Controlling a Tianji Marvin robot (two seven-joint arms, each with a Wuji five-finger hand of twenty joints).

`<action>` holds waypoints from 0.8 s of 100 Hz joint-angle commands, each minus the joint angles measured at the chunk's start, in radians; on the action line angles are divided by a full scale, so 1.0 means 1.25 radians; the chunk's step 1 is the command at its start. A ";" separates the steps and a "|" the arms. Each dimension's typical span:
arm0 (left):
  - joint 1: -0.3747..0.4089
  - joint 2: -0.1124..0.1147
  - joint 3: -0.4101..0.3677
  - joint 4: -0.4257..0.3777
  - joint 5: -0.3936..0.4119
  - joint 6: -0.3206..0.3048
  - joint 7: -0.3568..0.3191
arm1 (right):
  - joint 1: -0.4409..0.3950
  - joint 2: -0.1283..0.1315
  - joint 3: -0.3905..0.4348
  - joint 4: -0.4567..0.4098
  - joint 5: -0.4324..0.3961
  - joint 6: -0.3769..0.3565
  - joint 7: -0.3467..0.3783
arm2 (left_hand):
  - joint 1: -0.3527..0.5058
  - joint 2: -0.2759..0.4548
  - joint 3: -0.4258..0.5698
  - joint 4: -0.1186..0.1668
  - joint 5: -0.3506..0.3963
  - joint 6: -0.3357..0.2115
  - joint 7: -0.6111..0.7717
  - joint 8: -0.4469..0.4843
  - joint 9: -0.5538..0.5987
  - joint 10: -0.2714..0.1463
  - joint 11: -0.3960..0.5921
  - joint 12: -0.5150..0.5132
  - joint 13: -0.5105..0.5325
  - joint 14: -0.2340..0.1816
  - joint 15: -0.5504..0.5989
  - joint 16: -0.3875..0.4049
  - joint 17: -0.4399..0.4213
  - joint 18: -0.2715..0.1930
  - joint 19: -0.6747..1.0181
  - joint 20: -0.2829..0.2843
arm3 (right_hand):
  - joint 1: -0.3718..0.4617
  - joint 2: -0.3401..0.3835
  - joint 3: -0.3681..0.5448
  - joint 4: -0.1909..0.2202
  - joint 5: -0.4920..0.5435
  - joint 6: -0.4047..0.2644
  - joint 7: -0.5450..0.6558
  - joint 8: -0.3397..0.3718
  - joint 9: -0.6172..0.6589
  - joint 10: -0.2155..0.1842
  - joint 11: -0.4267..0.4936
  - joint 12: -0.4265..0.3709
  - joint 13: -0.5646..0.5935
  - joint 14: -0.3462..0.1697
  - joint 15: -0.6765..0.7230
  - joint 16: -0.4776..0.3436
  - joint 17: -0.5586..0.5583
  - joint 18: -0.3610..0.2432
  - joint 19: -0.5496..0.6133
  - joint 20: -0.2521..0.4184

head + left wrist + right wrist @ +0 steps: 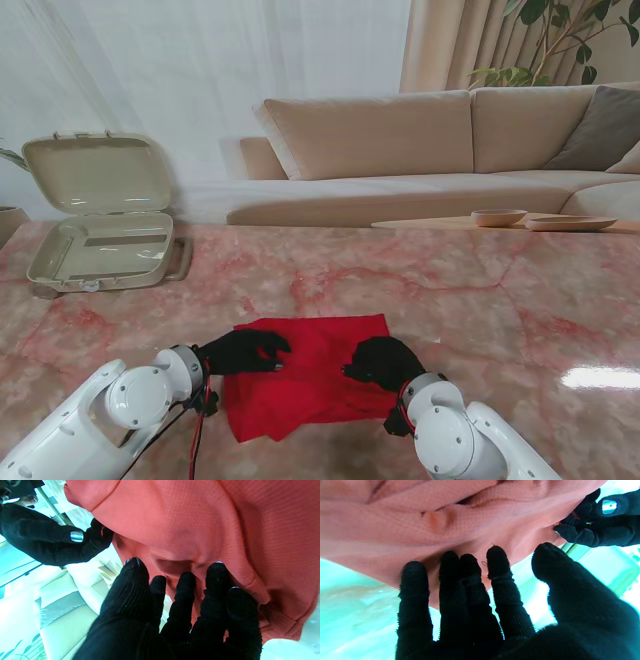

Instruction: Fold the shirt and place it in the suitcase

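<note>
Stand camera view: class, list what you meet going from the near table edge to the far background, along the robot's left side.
Left arm → left hand resting on the red shirt → bare marble table → open suitcase → white curtain.

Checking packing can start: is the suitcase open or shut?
Open. The suitcase has its lid standing upright behind the tray, whose inside shows.

The pink marble worktop (480, 300) carries a folded red shirt (320, 350) under both hands' fingers (272, 345) and an open beige suitcase (100, 250) far beyond them.
</note>
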 commanded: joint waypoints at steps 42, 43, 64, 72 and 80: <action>-0.086 -0.025 0.113 0.077 -0.071 -0.021 0.018 | -0.093 0.007 0.078 -0.026 -0.074 0.076 0.004 | 0.034 0.027 -0.027 0.022 -0.017 0.001 0.016 -0.004 -0.029 -0.002 -0.005 -0.006 -0.026 0.013 -0.027 -0.016 -0.009 0.007 -0.021 -0.007 | -0.020 0.013 -0.010 -0.035 -0.012 -0.021 0.007 -0.008 0.008 0.037 -0.004 -0.007 -0.022 0.092 -0.032 -0.011 -0.021 0.016 -0.002 0.005; -0.088 -0.025 0.116 0.078 -0.073 -0.022 0.018 | -0.094 0.007 0.079 -0.026 -0.075 0.077 0.004 | 0.034 0.027 -0.027 0.023 -0.016 0.002 0.016 -0.004 -0.029 -0.001 -0.005 -0.006 -0.026 0.013 -0.027 -0.017 -0.009 0.007 -0.021 -0.007 | -0.020 0.013 -0.010 -0.035 -0.012 -0.021 0.007 -0.008 0.008 0.037 -0.004 -0.007 -0.022 0.092 -0.032 -0.011 -0.021 0.016 -0.002 0.005; -0.117 -0.033 0.147 0.098 -0.094 -0.018 0.031 | -0.105 0.005 0.099 -0.033 -0.079 0.084 -0.002 | 0.035 0.028 -0.026 0.023 -0.025 0.002 0.014 -0.006 -0.038 -0.001 -0.008 -0.008 -0.034 0.011 -0.030 -0.018 -0.014 0.007 -0.024 -0.009 | -0.018 0.015 -0.016 -0.034 -0.013 -0.024 0.006 -0.006 0.006 0.034 -0.004 -0.006 -0.020 0.088 -0.033 -0.012 -0.022 0.014 -0.005 0.006; -0.113 -0.036 0.141 0.090 -0.091 -0.018 0.042 | -0.108 0.002 0.105 -0.038 -0.074 0.081 -0.012 | 0.035 0.027 -0.027 0.023 -0.027 0.000 0.013 -0.007 -0.039 -0.001 -0.009 -0.009 -0.035 0.012 -0.032 -0.020 -0.015 0.006 -0.025 -0.010 | -0.018 0.014 -0.017 -0.033 -0.013 -0.024 0.006 -0.005 0.007 0.033 -0.003 -0.005 -0.021 0.078 -0.034 -0.012 -0.023 0.009 -0.006 0.006; -0.104 -0.036 0.127 0.072 -0.080 -0.019 0.052 | -0.112 -0.001 0.113 -0.046 -0.066 0.075 -0.024 | 0.034 0.028 -0.027 0.023 -0.028 -0.002 0.012 -0.007 -0.041 -0.001 -0.011 -0.010 -0.035 0.011 -0.034 -0.021 -0.016 0.007 -0.027 -0.011 | -0.019 0.013 -0.018 -0.033 -0.012 -0.026 0.006 -0.005 0.008 0.033 -0.002 -0.005 -0.019 0.076 -0.032 -0.011 -0.022 0.006 -0.006 0.007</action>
